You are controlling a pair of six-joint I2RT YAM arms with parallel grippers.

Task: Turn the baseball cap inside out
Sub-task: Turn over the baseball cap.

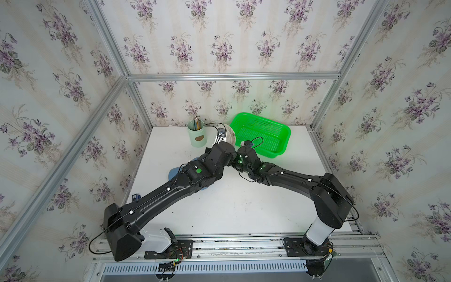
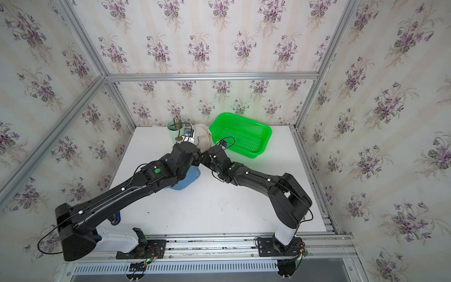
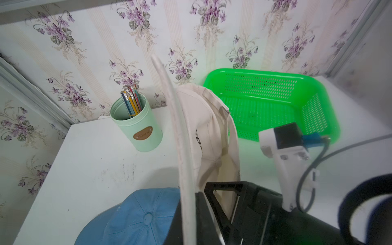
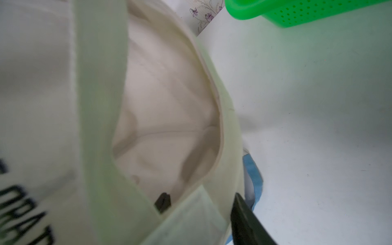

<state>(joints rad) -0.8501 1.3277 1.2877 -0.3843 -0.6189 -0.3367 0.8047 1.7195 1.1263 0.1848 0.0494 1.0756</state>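
Observation:
A cream baseball cap (image 1: 230,136) with black lettering hangs above the table's back middle, between the pencil cup and the basket. In the left wrist view my left gripper (image 3: 189,203) is shut on the edge of the cap's stiff brim (image 3: 180,137), and the crown (image 3: 210,127) droops beyond it. In the right wrist view my right gripper (image 4: 201,203) stands open astride the cap's rear band (image 4: 191,212). One fingertip (image 4: 162,201) is inside the cap's pale lining (image 4: 169,95) and the other finger (image 4: 244,218) is outside it.
A second, blue cap (image 1: 174,172) (image 3: 137,216) lies crown up on the table under my left arm. A mint cup of pencils (image 1: 197,136) stands at the back. Right of it sits a green basket (image 1: 288,135). A small blue item (image 1: 136,196) lies at the table's left edge.

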